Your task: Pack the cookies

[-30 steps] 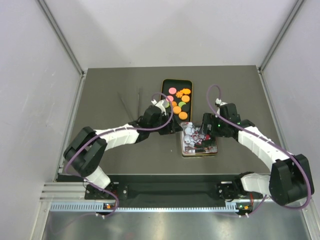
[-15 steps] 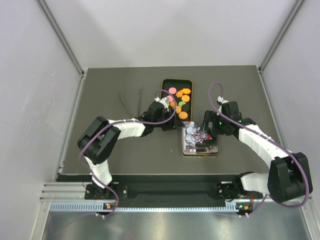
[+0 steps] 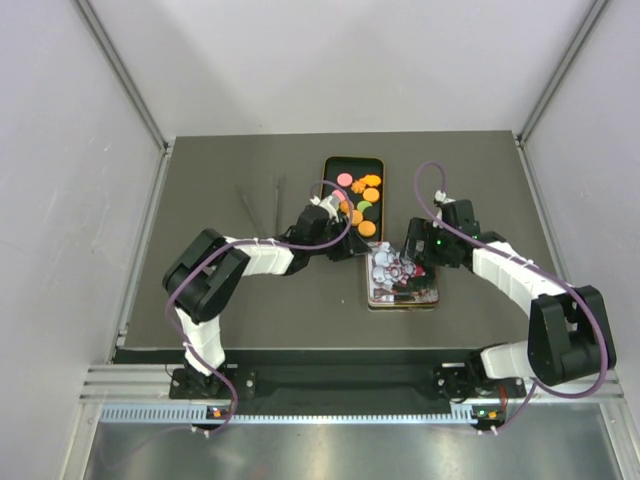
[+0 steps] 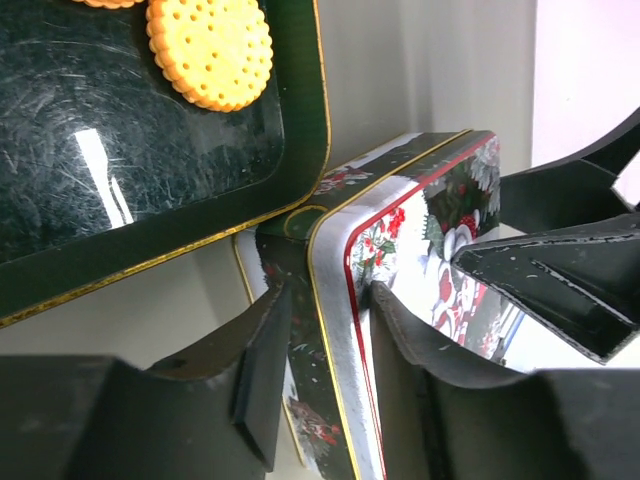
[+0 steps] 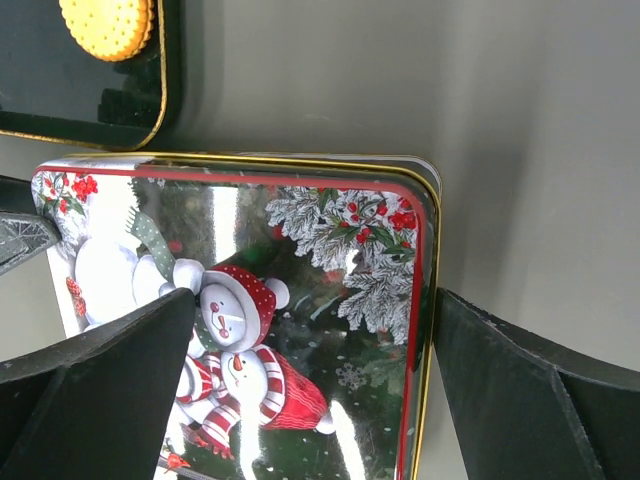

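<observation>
Overhead, cookies (image 3: 366, 229) in tray (image 3: 328, 172), wrist-close, left claw (image 4: 330, 318) pinching lid (image 4: 425, 262) rim.

Top camera high, looking down on worktop (image 3: 220, 300). Wrist cameras close at snowman lid (image 3: 398, 280), opposite sides; all share it.
</observation>
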Robot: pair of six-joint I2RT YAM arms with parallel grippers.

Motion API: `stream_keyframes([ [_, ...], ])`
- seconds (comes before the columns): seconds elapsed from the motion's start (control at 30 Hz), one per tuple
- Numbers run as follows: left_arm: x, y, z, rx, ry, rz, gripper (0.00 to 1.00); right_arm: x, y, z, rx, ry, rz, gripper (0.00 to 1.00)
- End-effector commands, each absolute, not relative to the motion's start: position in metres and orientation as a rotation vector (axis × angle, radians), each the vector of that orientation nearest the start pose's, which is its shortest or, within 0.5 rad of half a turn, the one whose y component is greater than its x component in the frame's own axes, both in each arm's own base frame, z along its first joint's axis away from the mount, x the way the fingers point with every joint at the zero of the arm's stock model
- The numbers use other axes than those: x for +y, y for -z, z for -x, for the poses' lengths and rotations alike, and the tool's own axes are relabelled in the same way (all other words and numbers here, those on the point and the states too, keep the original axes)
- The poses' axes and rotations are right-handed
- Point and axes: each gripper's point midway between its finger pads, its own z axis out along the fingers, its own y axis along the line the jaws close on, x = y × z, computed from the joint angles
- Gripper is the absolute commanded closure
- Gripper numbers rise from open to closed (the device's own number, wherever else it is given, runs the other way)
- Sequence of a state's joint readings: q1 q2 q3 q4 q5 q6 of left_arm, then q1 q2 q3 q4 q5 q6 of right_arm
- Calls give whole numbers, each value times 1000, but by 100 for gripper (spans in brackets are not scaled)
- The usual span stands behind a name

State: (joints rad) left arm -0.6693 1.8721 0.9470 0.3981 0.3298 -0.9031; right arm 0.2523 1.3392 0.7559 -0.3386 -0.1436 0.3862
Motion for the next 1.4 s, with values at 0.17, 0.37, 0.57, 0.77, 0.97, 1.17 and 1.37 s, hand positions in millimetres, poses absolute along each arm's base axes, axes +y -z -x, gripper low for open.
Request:
stream_keyframes([
  [0.17, -336, 2, -298, 2513, 1046, 146, 63, 128, -81, -310, 2458, -510, -99, 0],
  [0.37, -344, 6, -278, 2534, 1051, 93, 65, 127, -70, -302, 2483, -508, -121, 3],
  [0.57, -358, 8, -259, 2552, 1068, 47, 65, 101, -74, -300, 2460, -455, -215, 3],
  [0.77, -359, 0, -257, 2539, 1087, 53, 65, 92, -106, -308, 2389, -485, -242, 3],
  [0.97, -364, -32, -266, 2500, 1061, -51, 54, 88, -142, -319, 2308, -465, -238, 2],
  [1.17, -359, -104, -296, 2378, 974, -164, 43, 84, -189, -334, 2198, -450, -223, 0],
  [1.37, -318, -177, -312, 2236, 903, -154, 42, 86, -236, -337, 2071, -478, -194, 0],
])
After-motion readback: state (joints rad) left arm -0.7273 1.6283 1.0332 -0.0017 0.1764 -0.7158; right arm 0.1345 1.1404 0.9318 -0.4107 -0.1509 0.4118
